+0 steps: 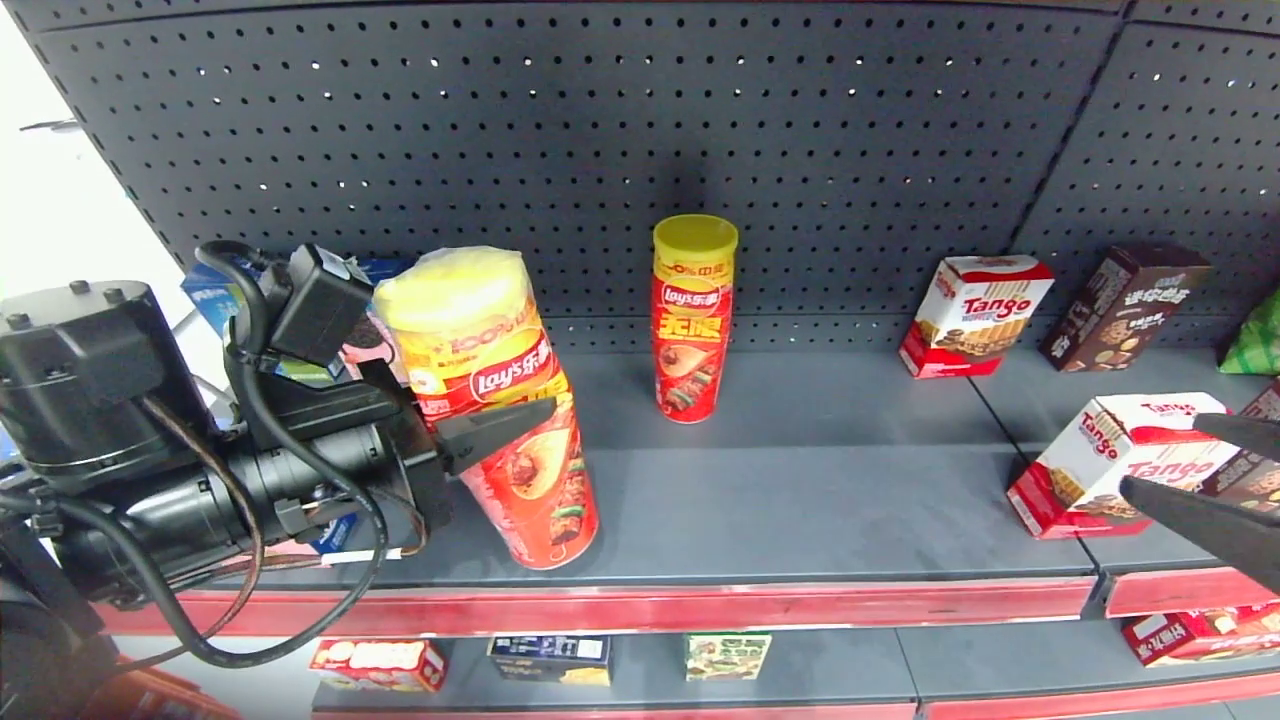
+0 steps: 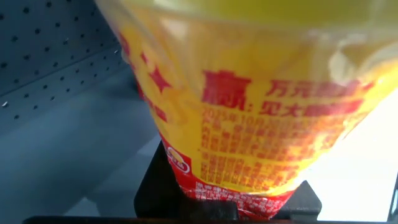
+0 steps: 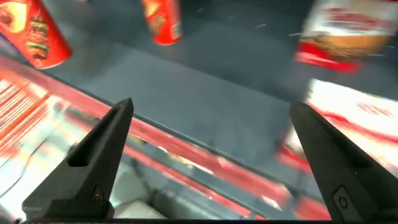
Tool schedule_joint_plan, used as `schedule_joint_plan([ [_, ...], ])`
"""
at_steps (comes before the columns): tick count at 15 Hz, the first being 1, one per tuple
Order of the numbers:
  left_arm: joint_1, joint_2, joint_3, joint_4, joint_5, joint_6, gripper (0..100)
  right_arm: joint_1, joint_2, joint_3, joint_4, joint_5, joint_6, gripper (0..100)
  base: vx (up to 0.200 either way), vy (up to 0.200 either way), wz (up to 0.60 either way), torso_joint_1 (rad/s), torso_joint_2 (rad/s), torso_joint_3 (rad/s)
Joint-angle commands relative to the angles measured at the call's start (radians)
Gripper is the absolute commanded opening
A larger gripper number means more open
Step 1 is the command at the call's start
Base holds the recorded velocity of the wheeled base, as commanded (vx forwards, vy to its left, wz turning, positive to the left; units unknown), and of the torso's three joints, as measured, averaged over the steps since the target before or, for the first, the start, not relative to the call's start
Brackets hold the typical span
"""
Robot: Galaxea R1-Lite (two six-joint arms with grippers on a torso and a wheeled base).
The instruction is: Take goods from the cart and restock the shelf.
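My left gripper [image 1: 520, 420] is shut on a red chip can with a yellow lid [image 1: 500, 400], held tilted over the front left of the grey shelf [image 1: 800, 500]. Its base is at the shelf's front edge; I cannot tell whether it touches. The left wrist view has the can [image 2: 261, 124] up close, between the dark fingers [image 2: 161, 193]. A second, matching can [image 1: 693, 320] stands upright near the back wall. My right gripper [image 1: 1160, 455] hangs open and empty at the shelf's right front, before a white and red box [image 1: 1120, 460]. In the right wrist view the right gripper [image 3: 211, 109] is over the red shelf edge.
Another white and red box [image 1: 975, 315], a brown box [image 1: 1120, 305] and a green bag [image 1: 1255, 335] sit at the back right. Blue boxes [image 1: 215, 290] lie behind my left arm. A pegboard wall [image 1: 600, 130] closes the back. Small boxes [image 1: 550, 658] sit on the lower shelf.
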Motion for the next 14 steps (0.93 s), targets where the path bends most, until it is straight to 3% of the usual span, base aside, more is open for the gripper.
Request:
schedule_joint_plan([
  [1,0.005,0.000,0.012,-0.001,0.000,-0.001,0,0.095,0.239,-0.137,-0.020,0.000,-0.002,100,0.000,0.000,0.00,0.000,0.00,0.000],
  [6,0.006,0.000,0.022,-0.001,0.000,-0.001,0,0.137,0.518,-0.474,0.027,0.000,-0.012,100,0.000,0.000,0.00,0.000,0.00,0.000],
  [8,0.006,-0.003,0.026,-0.001,0.001,-0.001,0,0.161,0.589,-0.551,0.044,-0.008,-0.014,100,0.000,0.000,0.00,0.000,0.00,0.000],
  [14,0.006,-0.013,0.044,-0.001,0.000,0.001,0,0.127,0.724,-0.574,0.003,0.073,-0.117,100,0.000,0.000,0.00,0.000,0.00,0.000],
])
